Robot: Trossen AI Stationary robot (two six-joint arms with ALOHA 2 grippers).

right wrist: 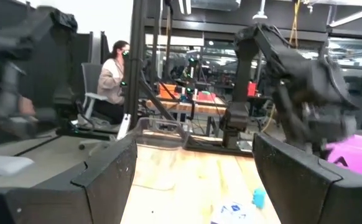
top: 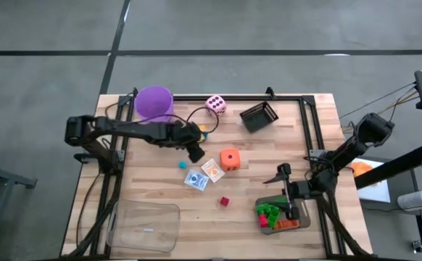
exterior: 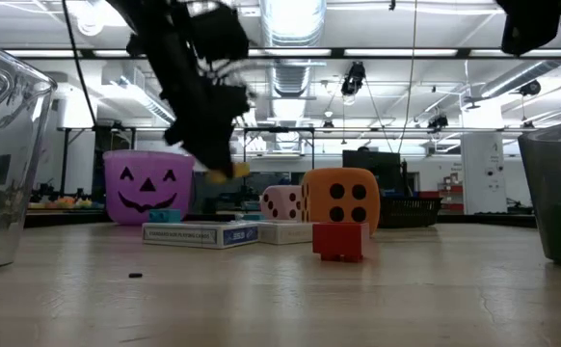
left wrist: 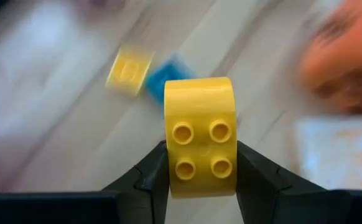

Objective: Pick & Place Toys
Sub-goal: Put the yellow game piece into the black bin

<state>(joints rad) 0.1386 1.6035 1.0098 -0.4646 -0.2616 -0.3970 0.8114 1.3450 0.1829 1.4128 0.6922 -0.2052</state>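
Note:
My left gripper (top: 195, 152) is shut on a yellow studded brick (left wrist: 199, 134) above the table's middle, between the purple bucket (top: 154, 101) and the orange dotted die (top: 230, 159). A second yellow brick (left wrist: 129, 70) and a blue brick (left wrist: 166, 76) lie on the table beyond it. A pink die (top: 215, 105), two card packs (top: 196, 179), a small teal brick (top: 183, 164) and a red brick (top: 225, 201) rest on the wood. My right gripper (top: 287, 192) is open and empty over the left end of the grey tray (top: 302, 219), which holds green, red and orange bricks. My left gripper pinches the yellow brick by two opposite sides (left wrist: 168, 168) between its two fingers, at the brick's near end. The studded face is turned toward the wrist camera. The brick (exterior: 230, 172) is lifted clear of the table.
A clear plastic container (top: 144, 226) stands at the near left corner and a black wire basket (top: 259, 116) at the far right. Black frame rails run along the table's sides. A person sits in the room beyond the table (right wrist: 114, 78).

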